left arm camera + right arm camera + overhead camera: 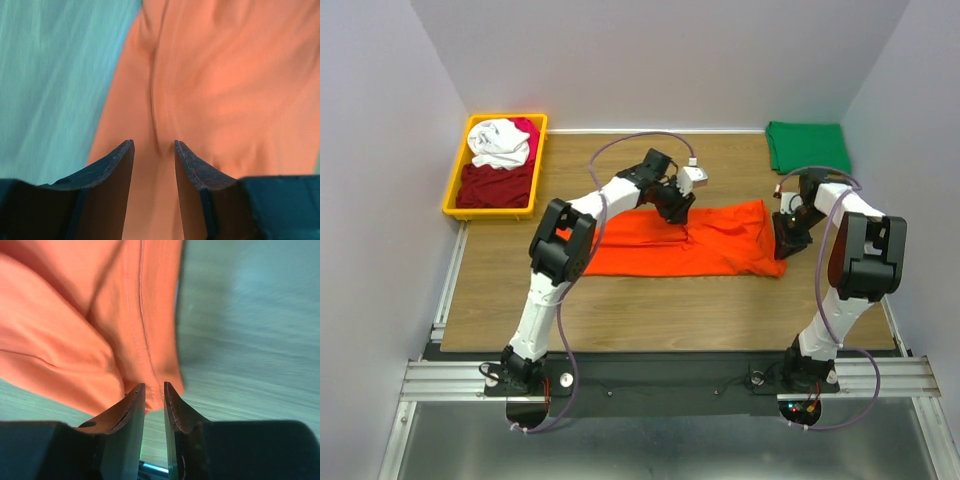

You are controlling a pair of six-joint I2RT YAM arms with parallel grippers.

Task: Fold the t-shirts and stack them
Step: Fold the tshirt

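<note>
Lying flat mid-table (650, 310) in the top view, the orange t-shirt (720, 248) is met by the left gripper (678, 212) at its far edge and by the right gripper (790, 243) at its right end. Left wrist: jaws seen apart over a crease, nothing pinched. Right wrist: jaws nearly together at the hem; a grip cannot be told.

Wooden bench (650, 310), light grain, fills centre of frame. Orange t-shirt (720, 245) lies flat across middle, long side running left-right, creased near centre. Dark green t-shirt (807, 146) folded at upper right corner. Yellow plastic bin (457, 190) at upper left corner, well apart from the green t-shirt.
</note>
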